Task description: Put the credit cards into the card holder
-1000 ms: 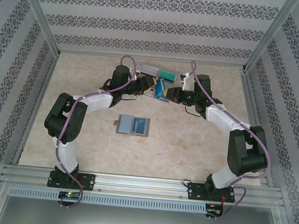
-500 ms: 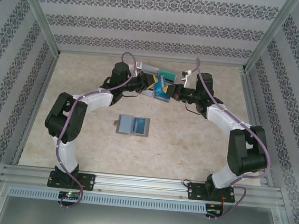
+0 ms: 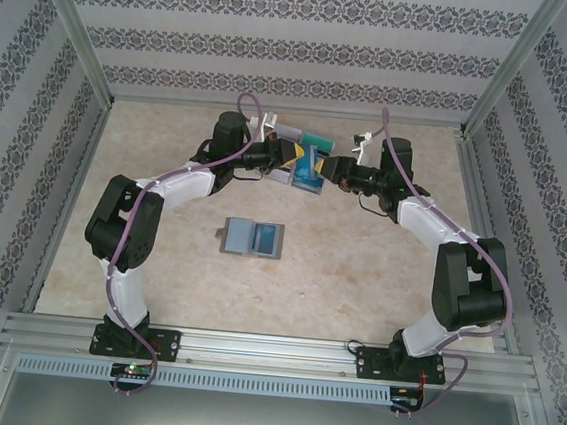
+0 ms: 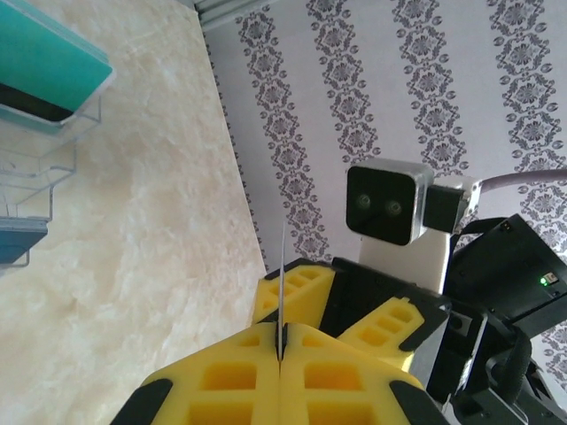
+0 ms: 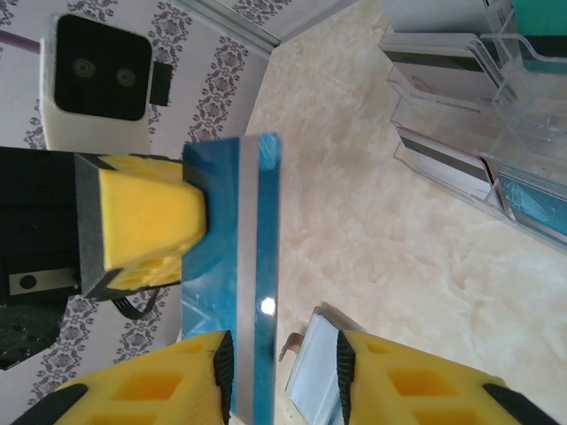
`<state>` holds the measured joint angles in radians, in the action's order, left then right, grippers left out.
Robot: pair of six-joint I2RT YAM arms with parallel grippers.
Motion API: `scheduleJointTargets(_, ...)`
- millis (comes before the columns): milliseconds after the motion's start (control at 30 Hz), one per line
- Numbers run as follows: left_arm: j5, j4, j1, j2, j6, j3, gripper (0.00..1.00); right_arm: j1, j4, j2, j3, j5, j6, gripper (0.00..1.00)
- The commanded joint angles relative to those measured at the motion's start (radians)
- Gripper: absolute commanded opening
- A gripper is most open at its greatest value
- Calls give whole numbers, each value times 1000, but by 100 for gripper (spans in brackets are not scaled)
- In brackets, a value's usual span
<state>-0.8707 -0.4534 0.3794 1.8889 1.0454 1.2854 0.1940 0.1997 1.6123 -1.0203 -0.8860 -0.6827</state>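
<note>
**Blue card clamped in the left gripper, right jaws apart**

From the top camera, the left gripper (image 3: 294, 159) and right gripper (image 3: 336, 167) meet nose to nose over the far part of the beige marbled table (image 3: 378, 272). A blue rectangular plastic card with a silver stripe (image 3: 311, 167) is between them, near the clear plastic rack (image 3: 293, 133) of cards by the far edge. The grey-brown square folding card holder (image 3: 253, 238) lies open flat around the middle of the table, pale blue-grey inside facing up, well apart from both grippers.

The left wrist cam gives what the top one can't. The yellow left fingers (image 4: 221, 381) are pressed together on the blue card (image 4: 280, 266), seen edge-on as a thin line.

The right wrist cam shows the card's face (image 5: 235, 221) instead. There the right gripper's (image 5: 283, 345) jaws stand apart, one finger just beside the card and the other clear of it. In the rack (image 5: 461, 115) sit white-grey cards (image 5: 434, 60) with dark stripes; any print on them is too small to read.
</note>
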Motion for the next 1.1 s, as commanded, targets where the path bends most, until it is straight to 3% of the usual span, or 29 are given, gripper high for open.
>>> scheduleJointTargets(0, -63, 16, -6, 4, -32, 30, 0, 4, 27, 9, -45, -40, 4, 36)
scheduleJointTargets(300, -88, 37, -7, 19, -36, 51, 0, 30, 23, 18, -69, -64, 3, 26)
scheduleJointTargets(567, -97, 18, -6, 23, -25, 49, 0, 44, 36, 47, -73, -85, -8, 25)
scheduleJointTargets(633, -96, 37, -7, 21, -36, 46, 0, 48, 38, 42, -71, -77, -6, 11)
scheduleJointTargets(733, -90, 50, -11, 13, -46, 30, 0, 48, 19, 37, -73, -75, 7, 0)
scheduleJointTargets(767, -85, 60, -14, 8, -51, 25, 1, 48, 14, 36, -72, -78, 11, 0)
scheduleJointTargets(800, -74, 80, -21, -3, -62, 16, 10, 48, 11, 35, -69, -80, 11, 0)
scheduleJointTargets(867, -36, 143, -38, -30, -96, -13, 37, 56, -2, 27, -54, -80, 12, 0)
scheduleJointTargets(900, -9, 188, -49, -54, -127, -33, 42, 66, -16, 20, -39, -70, 15, 0)
scheduleJointTargets(1067, 168, 527, -92, -193, -340, -157, 46, 196, -33, 1, 102, 26, 21, 0)
